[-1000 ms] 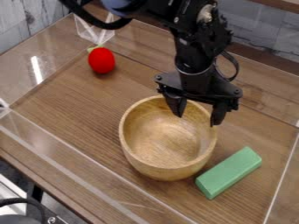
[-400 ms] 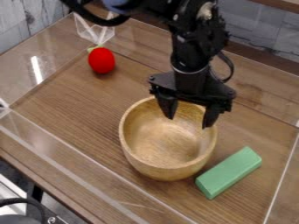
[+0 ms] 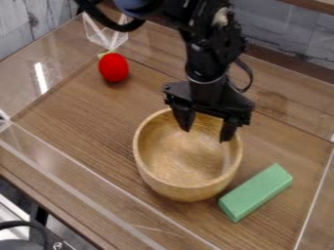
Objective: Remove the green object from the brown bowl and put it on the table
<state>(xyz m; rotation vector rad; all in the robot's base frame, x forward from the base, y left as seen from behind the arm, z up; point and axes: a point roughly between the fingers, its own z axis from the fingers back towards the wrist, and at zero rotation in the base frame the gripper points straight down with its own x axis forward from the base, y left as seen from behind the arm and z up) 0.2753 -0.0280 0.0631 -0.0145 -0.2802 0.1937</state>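
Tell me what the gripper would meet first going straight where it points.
Most likely the brown bowl, its far rim or inside; the open gripper points down there, though one view leaves depth unclear.

There was one bowl (image 3: 183, 181), one green block (image 3: 256, 191), one red ball (image 3: 113, 67) and one robot arm (image 3: 206, 49).

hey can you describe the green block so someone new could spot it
Find the round wooden bowl on the brown table. Just outside its rim, at the picture's lower right, lies the green block: flat and rectangular, unlike the round red ball.
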